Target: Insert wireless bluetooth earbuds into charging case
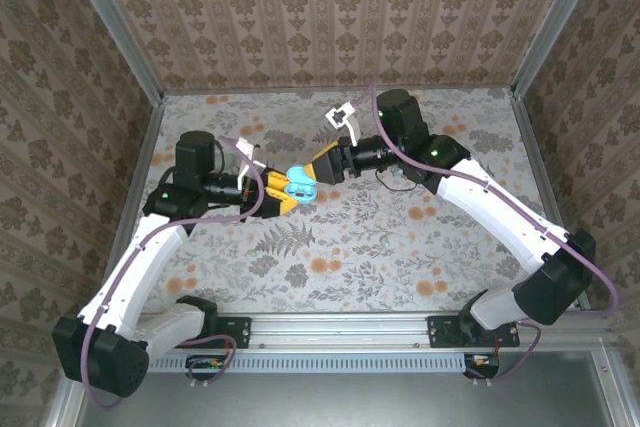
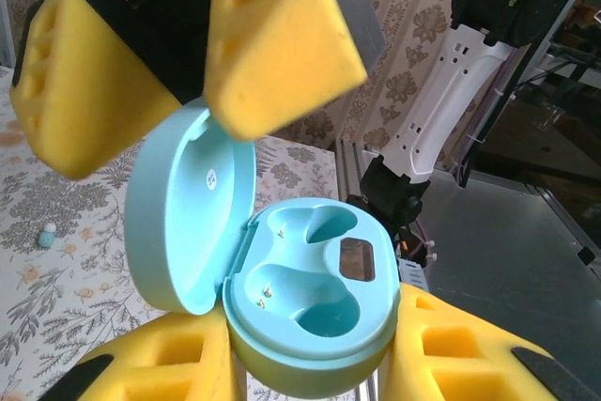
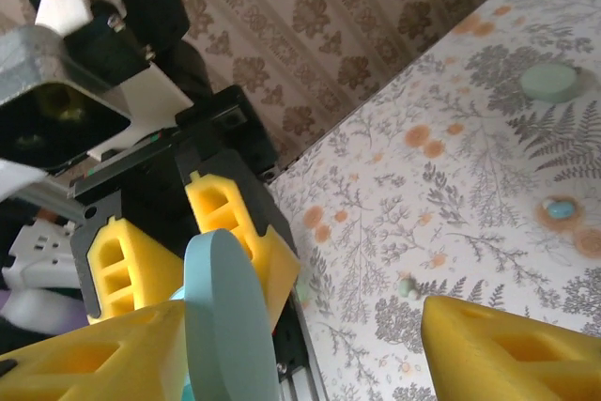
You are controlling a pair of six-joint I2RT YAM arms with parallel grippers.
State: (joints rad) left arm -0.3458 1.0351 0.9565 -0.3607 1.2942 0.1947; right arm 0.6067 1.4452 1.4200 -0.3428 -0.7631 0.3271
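The charging case (image 1: pixel 298 183) is held above the middle of the table, my left gripper (image 1: pixel 283 195) shut on its base. In the left wrist view the case (image 2: pixel 315 293) stands open, its lid (image 2: pixel 188 218) swung up to the left and both sockets empty, with my left gripper (image 2: pixel 310 368) clamping the base from both sides. My right gripper (image 2: pixel 174 124) hovers open over the lid's top edge. In the right wrist view the lid (image 3: pixel 221 326) rests against one finger of my open right gripper (image 3: pixel 300 326). Two earbuds (image 3: pixel 561 208) (image 3: pixel 407 286) lie on the table below; one earbud (image 2: pixel 45 235) lies past the lid.
A pale green round disc (image 3: pixel 549 82) lies on the flower-patterned tabletop (image 1: pixel 400 247) beyond the earbuds. Patterned walls close in the back and sides. A metal rail (image 1: pixel 340 327) runs along the near edge between the arm bases.
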